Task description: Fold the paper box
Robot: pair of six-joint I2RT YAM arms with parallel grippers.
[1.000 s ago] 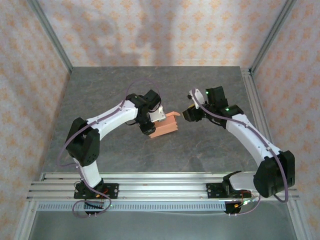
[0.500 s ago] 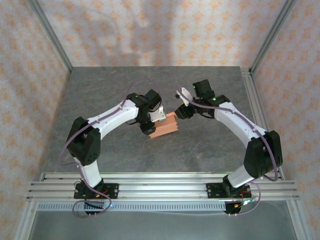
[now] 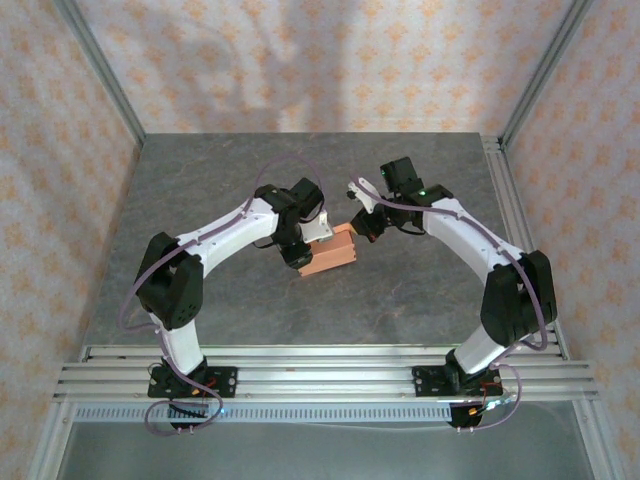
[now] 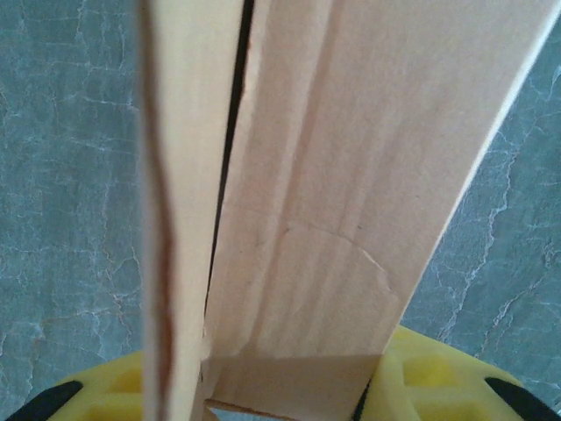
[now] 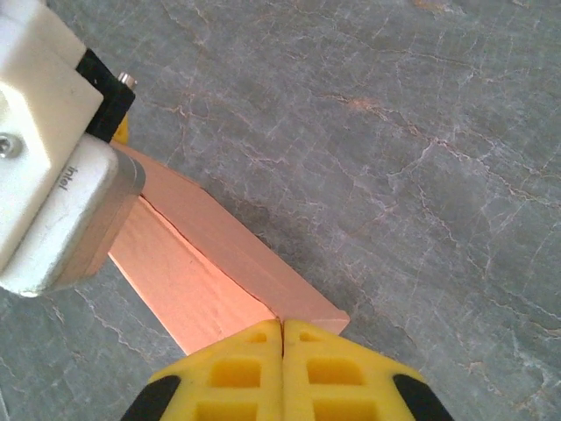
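The paper box (image 3: 333, 254) is a salmon-orange low rectangular box held just over the grey table. My left gripper (image 3: 303, 253) is shut on its left end, and in the left wrist view the box (image 4: 342, 167) runs away from between the yellow fingers (image 4: 438, 377), with a narrow seam along its length. My right gripper (image 3: 357, 229) is shut, its yellow fingertips (image 5: 307, 338) pressed together and resting on the near end of the box (image 5: 202, 254). Nothing shows between the right fingers.
The grey stone-patterned table (image 3: 420, 300) has bare surface all round the box. The left wrist's white camera housing (image 5: 53, 175) sits over the far end of the box. Patterned walls and metal frame posts (image 3: 100, 70) enclose the table.
My right gripper moved left to the box's right end and shut. The flap that stood up there is still up. The left arm has held still.
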